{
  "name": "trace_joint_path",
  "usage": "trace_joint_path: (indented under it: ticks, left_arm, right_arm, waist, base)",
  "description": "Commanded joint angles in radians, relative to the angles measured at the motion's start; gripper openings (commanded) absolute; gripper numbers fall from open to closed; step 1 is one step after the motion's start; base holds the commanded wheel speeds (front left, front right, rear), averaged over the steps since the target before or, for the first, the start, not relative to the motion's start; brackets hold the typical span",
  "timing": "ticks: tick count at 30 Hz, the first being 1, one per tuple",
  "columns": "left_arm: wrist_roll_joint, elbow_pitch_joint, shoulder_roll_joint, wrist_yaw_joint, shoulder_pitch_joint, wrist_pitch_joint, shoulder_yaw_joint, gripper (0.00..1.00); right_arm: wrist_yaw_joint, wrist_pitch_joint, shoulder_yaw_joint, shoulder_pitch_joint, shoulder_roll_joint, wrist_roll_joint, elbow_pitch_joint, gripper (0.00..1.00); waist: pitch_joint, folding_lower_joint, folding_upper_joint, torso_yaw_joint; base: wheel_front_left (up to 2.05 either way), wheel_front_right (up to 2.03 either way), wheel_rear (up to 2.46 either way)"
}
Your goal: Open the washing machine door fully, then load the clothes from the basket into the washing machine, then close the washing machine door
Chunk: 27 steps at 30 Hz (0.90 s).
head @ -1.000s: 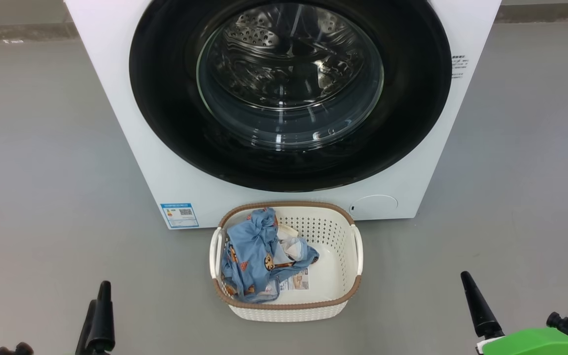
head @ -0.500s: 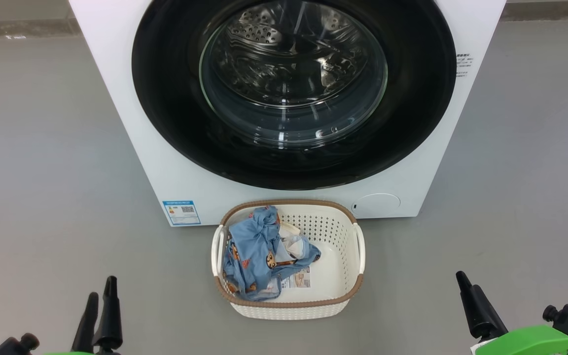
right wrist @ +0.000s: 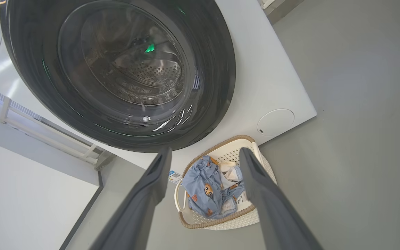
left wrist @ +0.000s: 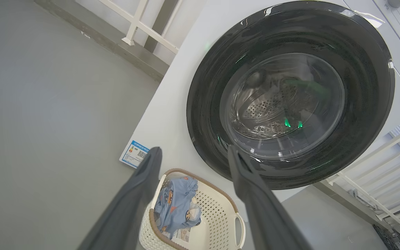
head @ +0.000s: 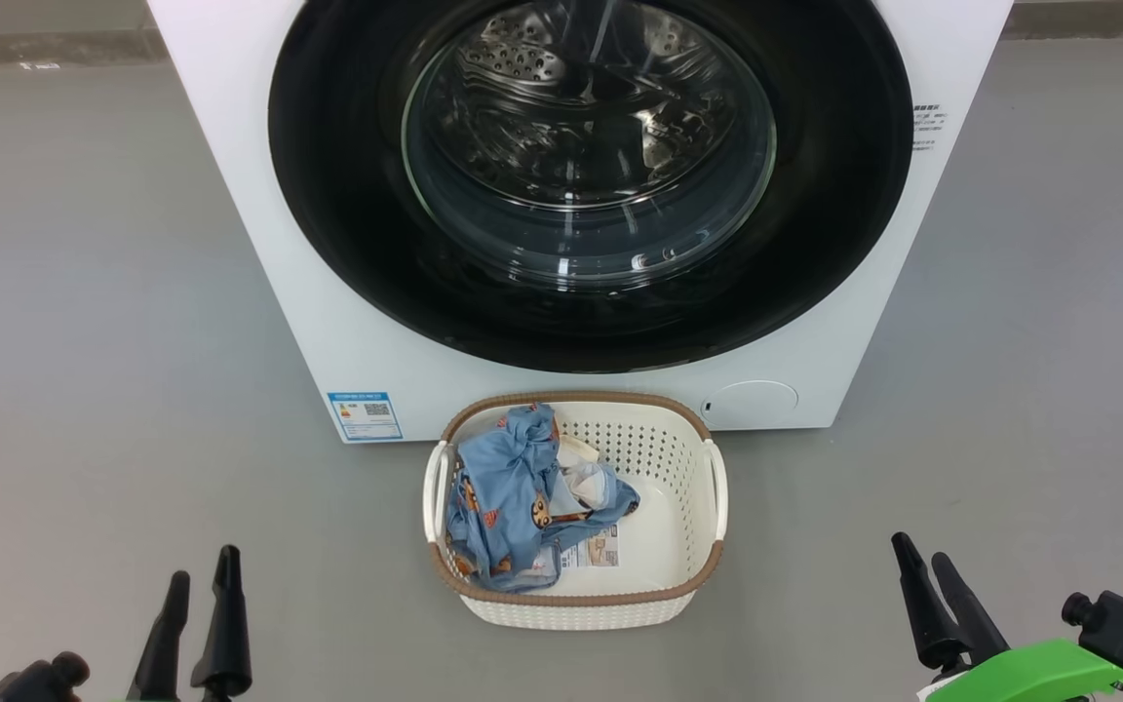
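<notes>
Glossy black, the washing machine door (head: 589, 156) sits shut just behind the basket (head: 710, 570), which holds the clothes (head: 508, 497). My left gripper (head: 203, 565) and right gripper (head: 919, 549) flank the basket, both spread and empty. I'd hook the door's rim and swing it wide, clear of the basket.

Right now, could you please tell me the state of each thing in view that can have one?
washing machine door: shut.
basket: upright on the floor, partly filled.
clothes: crumpled in a bundle, lying in the basket's left side.
left hand: open, empty.
right hand: open, empty.
</notes>
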Motion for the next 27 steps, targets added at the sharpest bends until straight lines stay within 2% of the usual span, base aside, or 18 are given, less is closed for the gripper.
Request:
trace_joint_path:
  ticks: [1,27]
  left_arm:
    - [0.036,-0.034,0.021,-0.003,-0.015,-0.013,0.017,1.00]
    - [0.337,-0.072,0.041,-0.004,0.005,-0.093,-0.008,1.00]
  right_arm:
    - [0.001,-0.015,0.016,-0.035,-0.021,-0.032,-0.028,1.00]
    - [0.001,-0.094,0.053,-0.019,-0.057,-0.281,-0.045,1.00]
  waist:
    - [-0.001,-0.0001,0.0000,0.001]
    - [0.001,-0.0001,0.0000,0.008]
  base:
    - [0.00,0.00,0.00]
    - [0.00,0.00,0.00]
